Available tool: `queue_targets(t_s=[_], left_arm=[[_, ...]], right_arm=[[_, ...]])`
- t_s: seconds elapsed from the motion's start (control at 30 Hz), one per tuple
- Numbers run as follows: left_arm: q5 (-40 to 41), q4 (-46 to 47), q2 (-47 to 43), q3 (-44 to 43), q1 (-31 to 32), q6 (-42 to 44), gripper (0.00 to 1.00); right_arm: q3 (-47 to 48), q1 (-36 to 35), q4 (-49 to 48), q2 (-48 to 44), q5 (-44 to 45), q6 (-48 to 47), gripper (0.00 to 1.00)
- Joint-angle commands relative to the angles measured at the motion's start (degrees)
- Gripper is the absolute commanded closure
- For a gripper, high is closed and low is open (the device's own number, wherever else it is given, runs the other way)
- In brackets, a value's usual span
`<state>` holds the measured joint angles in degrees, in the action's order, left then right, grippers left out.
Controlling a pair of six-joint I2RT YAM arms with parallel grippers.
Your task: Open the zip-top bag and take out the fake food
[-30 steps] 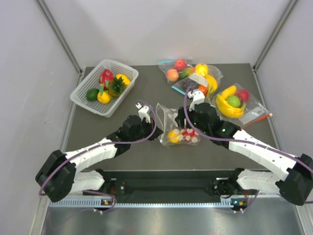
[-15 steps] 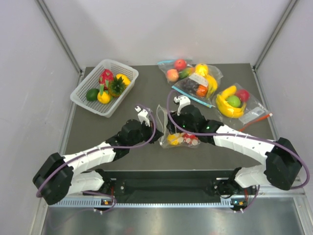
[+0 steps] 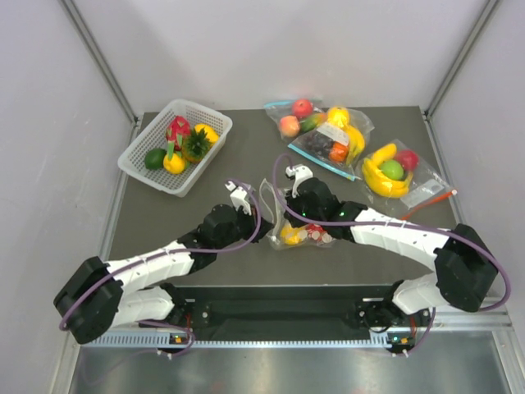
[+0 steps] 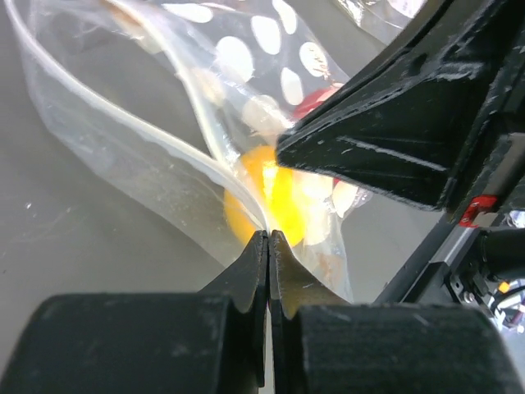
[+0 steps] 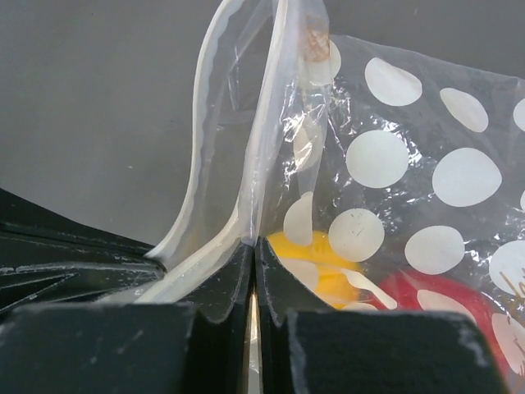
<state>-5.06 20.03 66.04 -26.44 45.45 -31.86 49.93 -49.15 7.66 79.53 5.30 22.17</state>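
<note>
While the left jaws and right jaws are clenching opposite lips of the zip-top bag (image 5: 410, 164), the fake food (image 5: 316, 256) is sitting inside it.

Dark table (image 3: 246, 156) — white basket (image 3: 152, 180), dotted bag (image 3: 302, 231), banana bag (image 3: 390, 174), blue-zip bag (image 3: 332, 139)

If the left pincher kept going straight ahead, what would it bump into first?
Probably the yellow fruit, just ahead inside the zip-top bag whose lip the left gripper pinches. Depth is hard to judge, though.
</note>
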Motion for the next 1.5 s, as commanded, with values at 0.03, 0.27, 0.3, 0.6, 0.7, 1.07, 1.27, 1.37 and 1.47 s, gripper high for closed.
queue_targets(t_s=[0.03, 0.27, 0.3, 0.6, 0.7, 1.07, 1.27, 1.37, 1.47], left_arm=[[4.35, 2.3, -3.02, 2.26, 0.34, -1.98, 1.0], [14.99, -1.4, -8.47, 6.92, 0.6, -6.63, 1.0], [15.08, -1.75, -9.08, 7.19, 0.6, -6.9, 1.0], [18.85, -3.24, -14.09, 4.47, 5.61, 2.22, 0.54], [17.29, -2.46, -16.99, 3.06, 5.96, 6.88, 0.4], [-2.57, 11.67, -4.97, 1.82, 5.96, 19.81, 0.38], [-7.14, 14.85, 1.28, 1.3, 5.96, 23.33, 0.39], [-8.21, 15.74, 3.39, 1.3, 5.96, 24.12, 0.38], [-9.18, 15.65, 6.11, 0.86, 5.96, 24.65, 0.39]], right_arm=[[1.14, -0.95, -0.46, -3.84, 2.25, -0.29, 1.0], [-1.41, -2.09, 2.35, -9.91, 6.21, 0.5, 1.0], [-1.59, -2.7, 2.71, -10.18, 6.47, 0.68, 1.0], [-3.7, -6.31, 5.35, -12.72, 9.99, 2.0, 1.0], [-4.93, -6.49, 5.35, -13.87, 10.17, 2.43, 1.0], [-7.22, -6.75, 6.23, -19.49, 8.06, 2.87, 1.0], [-8.45, -6.75, 6.4, -22.39, 6.74, 3.23, 1.0], [-8.97, -6.75, 6.4, -22.84, 6.48, 3.31, 1.0], [-9.24, -6.84, 6.23, -22.66, 6.3, 3.32, 1.0]])
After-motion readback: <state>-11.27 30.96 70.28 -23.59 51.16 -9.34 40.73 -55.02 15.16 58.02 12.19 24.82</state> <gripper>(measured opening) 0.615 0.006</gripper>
